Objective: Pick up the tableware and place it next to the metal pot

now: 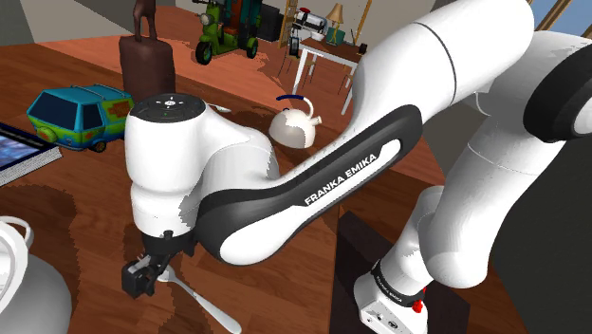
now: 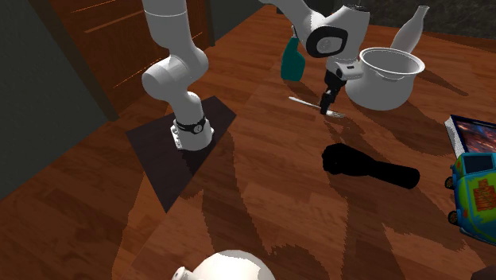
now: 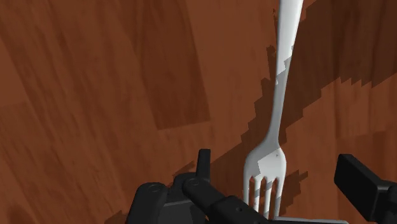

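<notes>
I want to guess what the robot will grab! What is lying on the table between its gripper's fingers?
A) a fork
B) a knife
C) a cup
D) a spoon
A: the wrist view shows a white fork with pointed tines, lying flat on the wooden table between the open fingers of the gripper, which do not touch it.

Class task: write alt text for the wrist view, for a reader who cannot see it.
A pale grey fork lies on a brown wooden surface, its tines between the black gripper's two open fingers, which do not touch it. Its handle points away from the gripper.
</notes>
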{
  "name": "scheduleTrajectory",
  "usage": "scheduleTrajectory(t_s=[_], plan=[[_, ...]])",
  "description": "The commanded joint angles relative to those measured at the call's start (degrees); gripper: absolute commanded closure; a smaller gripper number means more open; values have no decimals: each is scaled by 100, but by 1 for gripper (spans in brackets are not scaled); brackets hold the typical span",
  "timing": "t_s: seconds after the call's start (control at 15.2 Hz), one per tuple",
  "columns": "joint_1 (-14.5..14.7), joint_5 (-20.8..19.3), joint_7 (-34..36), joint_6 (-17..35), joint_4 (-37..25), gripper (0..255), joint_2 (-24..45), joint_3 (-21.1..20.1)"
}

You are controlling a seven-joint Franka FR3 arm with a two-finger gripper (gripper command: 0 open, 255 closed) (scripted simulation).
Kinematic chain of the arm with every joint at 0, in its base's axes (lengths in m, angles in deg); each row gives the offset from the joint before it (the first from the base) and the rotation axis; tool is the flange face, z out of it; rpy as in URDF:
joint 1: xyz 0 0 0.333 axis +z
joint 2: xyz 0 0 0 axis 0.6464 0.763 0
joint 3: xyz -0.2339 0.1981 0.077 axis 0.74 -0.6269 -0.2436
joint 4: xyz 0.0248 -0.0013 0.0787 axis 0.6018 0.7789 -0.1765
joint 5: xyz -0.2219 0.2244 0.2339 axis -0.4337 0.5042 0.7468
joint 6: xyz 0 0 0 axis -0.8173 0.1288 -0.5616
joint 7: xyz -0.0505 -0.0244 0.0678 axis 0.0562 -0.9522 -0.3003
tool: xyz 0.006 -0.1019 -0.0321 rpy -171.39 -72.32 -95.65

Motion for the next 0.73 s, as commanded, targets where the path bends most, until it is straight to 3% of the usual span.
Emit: scheduleTrajectory(t_s=[0.0,0.33,0.66], plan=[[0,0,0,0,0,0,0,0],[-55,376,-264,-674,-261,0,-496,-41],[-52,376,-264,-674,-261,0,-496,-39]])
